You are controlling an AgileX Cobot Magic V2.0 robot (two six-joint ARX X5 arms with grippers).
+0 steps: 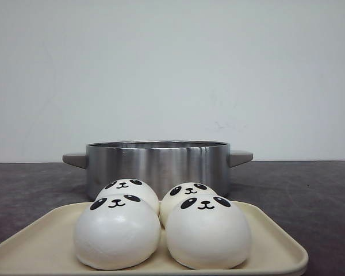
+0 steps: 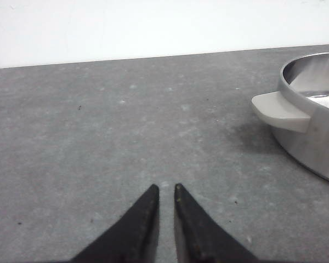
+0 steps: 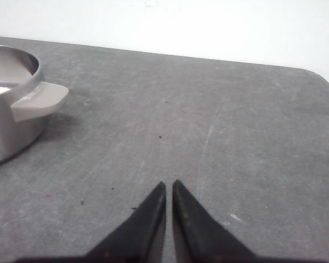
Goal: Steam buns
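Several white panda-faced buns sit on a cream tray (image 1: 276, 238) at the front of the table: two in front (image 1: 117, 233) (image 1: 208, 233) and two behind (image 1: 129, 188) (image 1: 187, 192). Behind the tray stands a steel pot (image 1: 158, 164) with grey handles. The pot's rim and one handle (image 2: 279, 111) show in the left wrist view, and its other handle (image 3: 38, 101) in the right wrist view. My left gripper (image 2: 165, 188) is shut with nothing in it, over bare table left of the pot. My right gripper (image 3: 169, 184) is likewise shut and empty, right of the pot. Neither gripper shows in the front view.
The grey tabletop (image 1: 310, 190) runs back to a white wall. Its far right corner (image 3: 312, 74) shows in the right wrist view.
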